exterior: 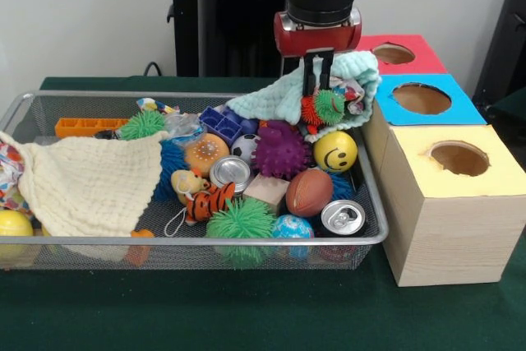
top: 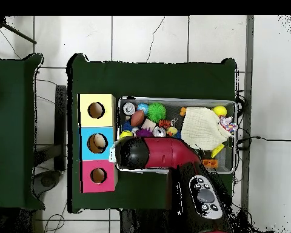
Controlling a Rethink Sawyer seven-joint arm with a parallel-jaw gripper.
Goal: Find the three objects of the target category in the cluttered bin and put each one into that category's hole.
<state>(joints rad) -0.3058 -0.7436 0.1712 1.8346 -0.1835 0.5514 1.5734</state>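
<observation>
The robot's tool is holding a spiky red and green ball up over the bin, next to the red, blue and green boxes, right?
Almost. In the front view the tool does hold the spiky red and green ball over the wire bin, but the third box is yellow, not green. The others are red and blue.

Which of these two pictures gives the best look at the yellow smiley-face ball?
The front view. There the yellow smiley ball sits in plain sight near the bin's right end, face toward the camera, beside the purple spiky ball. In the overhead view the robot's arm covers part of the ball, so only some of it shows.
</observation>
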